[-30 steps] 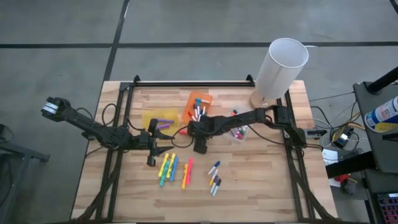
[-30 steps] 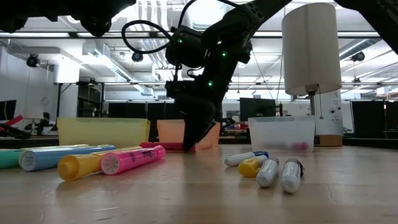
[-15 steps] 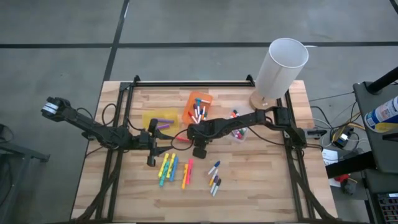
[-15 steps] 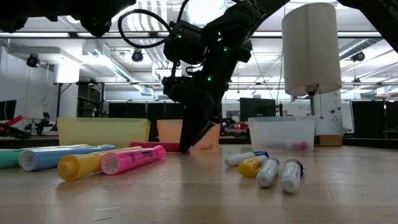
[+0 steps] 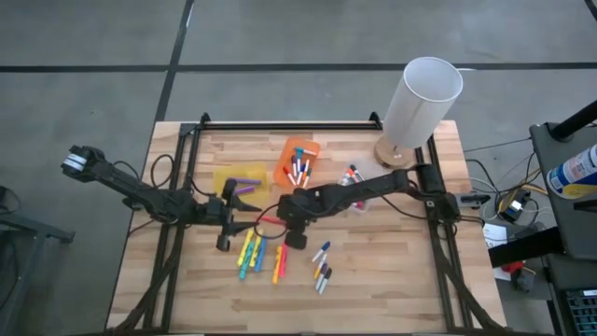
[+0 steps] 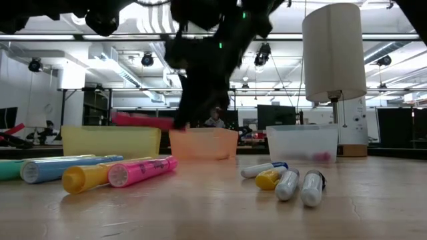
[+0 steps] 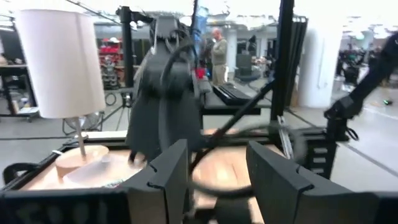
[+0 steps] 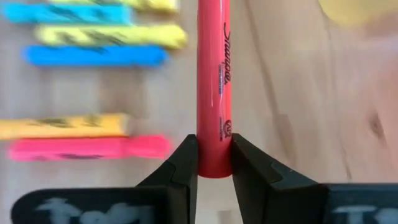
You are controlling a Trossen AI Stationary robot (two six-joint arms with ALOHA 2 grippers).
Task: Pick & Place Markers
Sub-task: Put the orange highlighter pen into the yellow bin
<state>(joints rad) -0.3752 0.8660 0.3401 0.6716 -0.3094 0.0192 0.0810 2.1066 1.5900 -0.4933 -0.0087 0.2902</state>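
My right gripper (image 8: 214, 167) is shut on a red marker (image 8: 214, 81) and holds it in the air over the middle of the table. The low view shows that marker (image 6: 141, 121) level, above the height of the bins. Other markers lie flat on the table: yellow, blue and green ones (image 5: 250, 254), a pink and an orange one (image 5: 280, 263), and small dark and white ones (image 5: 322, 267). My left gripper (image 7: 214, 180) stands open and holds nothing; it hovers at the table's left-middle (image 5: 224, 241). My right gripper pinches the red marker near one end (image 8: 214, 163) between its two fingers (image 8: 184, 167). The fingers slant down from the table's right and lie across the marker. The marker is lifted clear of the table, level, and its long part sticks out toward the table's left.
At the back stand a yellow bin (image 5: 231, 179), an orange bin (image 5: 298, 159) with several markers in it, and a clear bin (image 5: 357, 179) partly under my right arm. A tall white cylinder on a wooden base (image 5: 422, 98) stands at the far right corner. A dark frame edges the table.
My right gripper has risen from the table and moved a little toward the near edge. It has taken along the red marker, which lay on the wood behind the pink one and now hangs level, clear of the table.
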